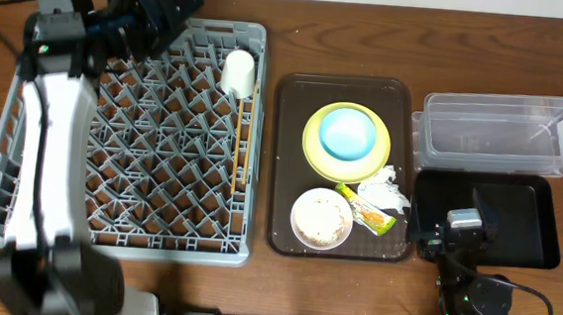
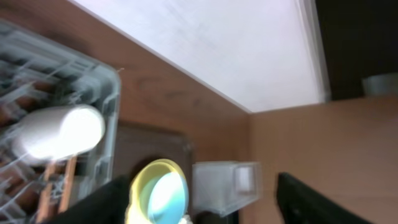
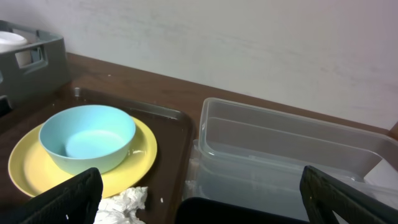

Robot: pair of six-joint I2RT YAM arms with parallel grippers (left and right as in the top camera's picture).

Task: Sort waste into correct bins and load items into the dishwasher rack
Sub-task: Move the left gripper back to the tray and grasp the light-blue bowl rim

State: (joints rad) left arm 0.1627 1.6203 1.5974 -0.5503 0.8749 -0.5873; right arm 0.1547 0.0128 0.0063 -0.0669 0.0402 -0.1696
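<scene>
Left gripper: fingers spread wide, nothing between them. It hangs over the far end of the dishwasher rack, toward the table's far-left corner.

Right gripper: fingers also wide apart, nothing held. It sits above the black tray, by the near-right corner.

Around the left gripper:
- The white cup lies on its side in the rack's far-right corner.
- The chopsticks lie along the rack's right side, one end at the cup.
- The rack takes up the left half of the table.

Around the right gripper:
- The clear tub lies just beyond the black tray, along the right edge.
- The brown serving tray is at table centre, between the rack and the two bins.

On the serving tray:
- The yellow plate is at the far end, with the light blue bowl upright on it.
- The white bowl is at the near end, with beige food scraps inside.
- The snack wrapper is just beside the white bowl.
- The crumpled napkin is by the tray's right rim, between wrapper and plate.
</scene>
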